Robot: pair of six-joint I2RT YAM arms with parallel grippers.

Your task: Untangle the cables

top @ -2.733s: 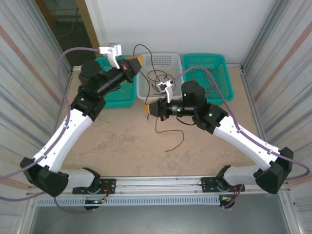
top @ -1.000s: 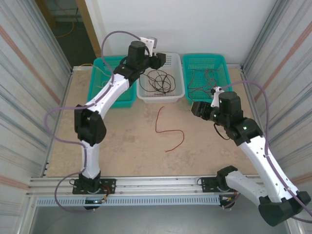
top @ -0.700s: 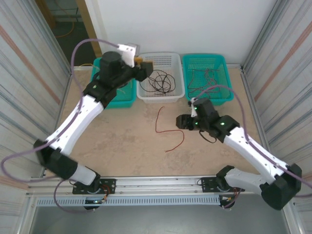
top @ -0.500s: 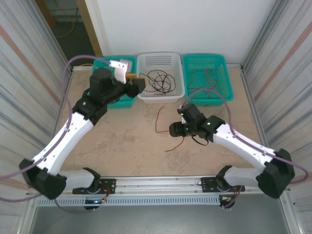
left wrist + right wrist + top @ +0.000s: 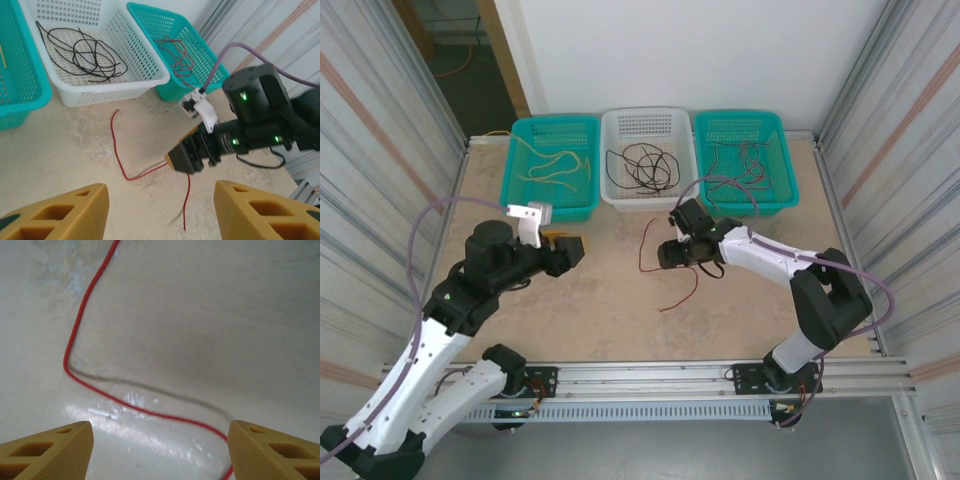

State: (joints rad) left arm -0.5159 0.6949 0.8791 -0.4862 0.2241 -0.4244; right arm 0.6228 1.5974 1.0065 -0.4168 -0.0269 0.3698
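- The sandy table [image 5: 570, 310] carries one loose wire just in front of the white basket [image 5: 650, 201]; the rest are sorted into baskets.
- Teal baskets flank the white basket: the left teal basket [image 5: 556, 211] holds tan cables [image 5: 555, 168], and the right teal basket [image 5: 746, 206] holds red and dark cables [image 5: 740, 160].
- The left arm has been pulled back from above the white basket to the near left part of the table. The left gripper [image 5: 570, 247] [image 5: 160, 215] is spread wide and holds nothing, aimed towards the loose wire.
- The right arm has been swung down from the right of the white basket. The right gripper [image 5: 665, 255] [image 5: 182, 157] [image 5: 160, 450] is set low in front of that basket, its fingers wide apart and empty, with the loose wire seen on the table between them.
- The black cables [image 5: 642, 165] are left coiled inside the white basket, so that colour is judged done.
- The red cable [image 5: 643, 245] [image 5: 115, 142] [image 5: 89, 290] has not been shifted. It lies as a thin, slack S in front of the white basket, crossing no other wire.
- It is judged the last piece to be picked up, probably for the right teal basket.
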